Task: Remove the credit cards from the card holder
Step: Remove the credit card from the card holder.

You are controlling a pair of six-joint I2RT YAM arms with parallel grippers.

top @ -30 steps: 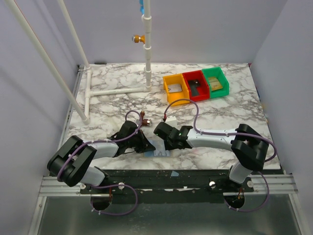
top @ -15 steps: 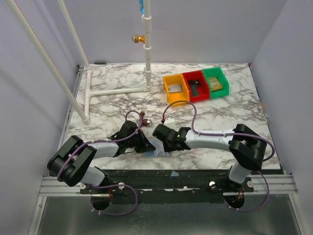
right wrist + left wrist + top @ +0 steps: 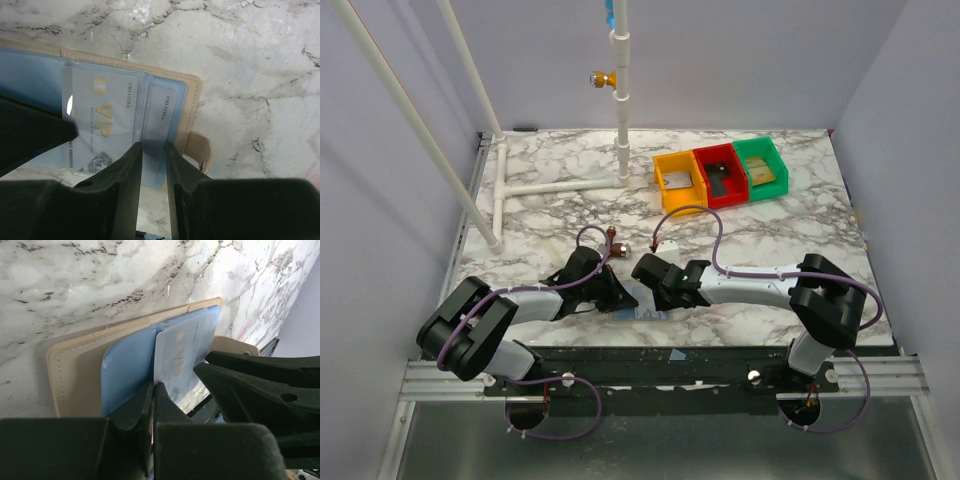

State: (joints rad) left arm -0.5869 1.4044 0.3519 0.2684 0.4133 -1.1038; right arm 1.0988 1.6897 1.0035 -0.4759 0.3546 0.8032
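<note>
1. A white-and-grey marbled tabletop (image 3: 550,215) is filling the floor of a pale-walled cell, with a white plastic pipe frame (image 3: 622,110) standing at the back left.
2. Three small plastic bins are sitting side by side at the back right, well apart from the arms: a yellow bin (image 3: 678,180), a red bin (image 3: 720,173) and a green bin (image 3: 761,166).
3. The flat tan leather card holder (image 3: 642,312) (image 3: 75,370) (image 3: 192,100), lined with pale blue plastic pockets, is lying open on the marble close to the table's near edge, between the two arms' heads.
4. A white plastic card printed "VIP" (image 3: 107,125) (image 3: 177,360) is lying among those pockets on the holder's inner face.
5. The left gripper (image 3: 623,298) (image 3: 152,390) is reaching in from the left with its black fingers pressed together. No gap is showing but a thin pocket edge is sitting between them. The tips are resting at the edge of the blue pockets, just beside the VIP card.
6. The right gripper (image 3: 654,296) (image 3: 153,147) is reaching in from the right with its fingers standing slightly apart. A strip of the neighbouring blue pocket is showing through the narrow gap, and nothing is visibly being pinched.
7. Whether the right fingertips are touching the holder, I cannot tell.
</note>
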